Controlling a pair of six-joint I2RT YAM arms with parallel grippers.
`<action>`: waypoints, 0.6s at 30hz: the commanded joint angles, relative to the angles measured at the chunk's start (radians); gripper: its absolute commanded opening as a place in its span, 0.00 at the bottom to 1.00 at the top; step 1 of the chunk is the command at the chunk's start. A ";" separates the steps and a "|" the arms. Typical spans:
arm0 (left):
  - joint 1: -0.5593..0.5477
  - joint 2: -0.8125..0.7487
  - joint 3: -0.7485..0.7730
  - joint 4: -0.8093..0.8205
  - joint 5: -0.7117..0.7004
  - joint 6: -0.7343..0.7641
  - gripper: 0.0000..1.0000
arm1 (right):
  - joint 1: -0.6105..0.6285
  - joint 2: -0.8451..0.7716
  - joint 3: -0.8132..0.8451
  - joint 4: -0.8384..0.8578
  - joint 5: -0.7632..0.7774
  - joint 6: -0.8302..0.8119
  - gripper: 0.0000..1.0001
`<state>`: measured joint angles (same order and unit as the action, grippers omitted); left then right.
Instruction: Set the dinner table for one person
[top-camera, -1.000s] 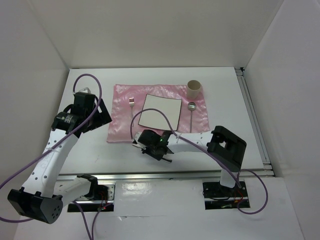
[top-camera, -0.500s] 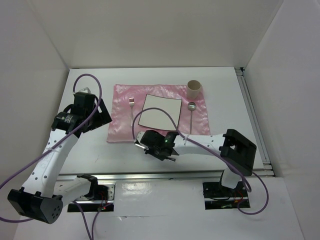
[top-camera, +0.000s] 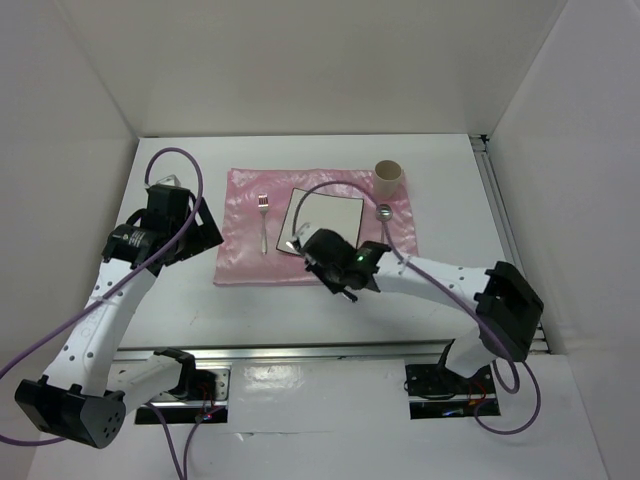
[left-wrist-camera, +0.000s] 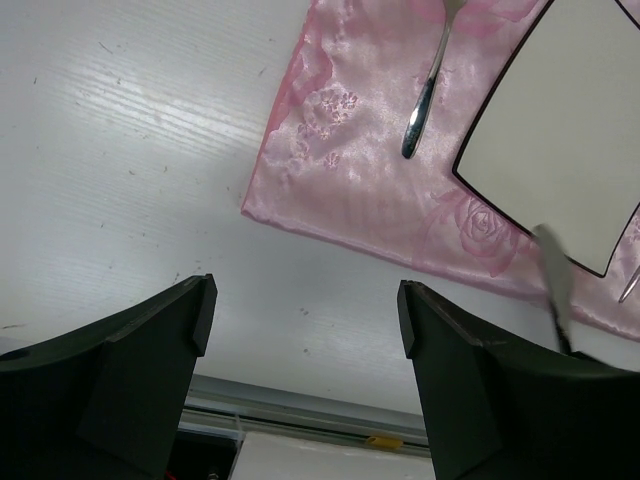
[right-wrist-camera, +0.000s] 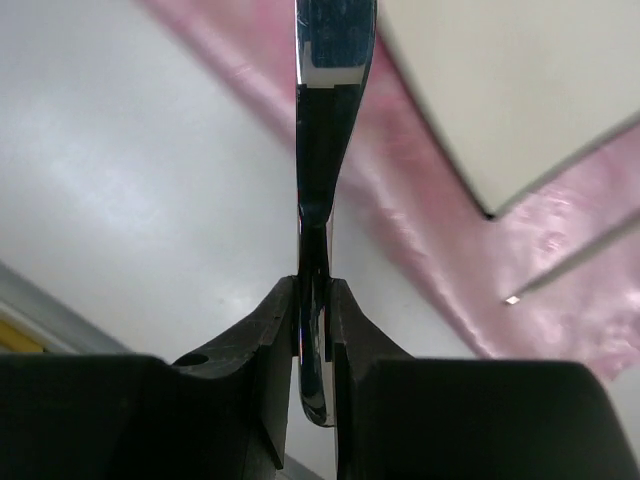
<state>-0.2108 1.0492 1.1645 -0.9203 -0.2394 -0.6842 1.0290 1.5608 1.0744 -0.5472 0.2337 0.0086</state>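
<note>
1. The dinner table (top-camera: 180, 290) is filling the white-walled booth as a flat white top, with an aluminium rail (top-camera: 330, 350) running along its near edge and another along its right edge.
2. A pink cloth (top-camera: 240, 200) is lying flat on the middle of the table, its long edges running parallel to the table's near edge.
3. A white square plate (top-camera: 335, 215) is sitting at the cloth's middle, turned slightly askew.
4. A fork (top-camera: 263, 220) is lying on the cloth toward its left edge, a spoon (top-camera: 383, 228) toward its right edge, and a cup (top-camera: 388, 176) is standing upright at the cloth's far right corner.
5. The right gripper (right-wrist-camera: 313, 300) is pinching a shiny flat utensil (right-wrist-camera: 330, 120) by one end, fingers pressed against both of its faces. It is holding the utensil over the cloth's near edge, beside the plate's near right corner.
6. The left gripper (left-wrist-camera: 305, 300) is hanging over the bare table by the cloth's near left corner, its fingers standing wide apart with nothing between them
</note>
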 joint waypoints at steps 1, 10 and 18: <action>0.005 -0.025 0.008 0.012 -0.020 -0.002 0.92 | -0.113 -0.104 0.022 0.010 0.039 0.115 0.00; 0.005 -0.015 -0.002 0.021 -0.001 -0.002 0.92 | -0.423 -0.082 0.062 -0.066 0.012 0.257 0.00; 0.005 -0.006 -0.002 0.021 -0.003 0.008 0.92 | -0.598 0.071 0.104 -0.037 -0.020 0.258 0.00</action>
<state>-0.2108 1.0473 1.1645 -0.9188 -0.2371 -0.6838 0.4507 1.5906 1.1202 -0.5953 0.2199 0.2478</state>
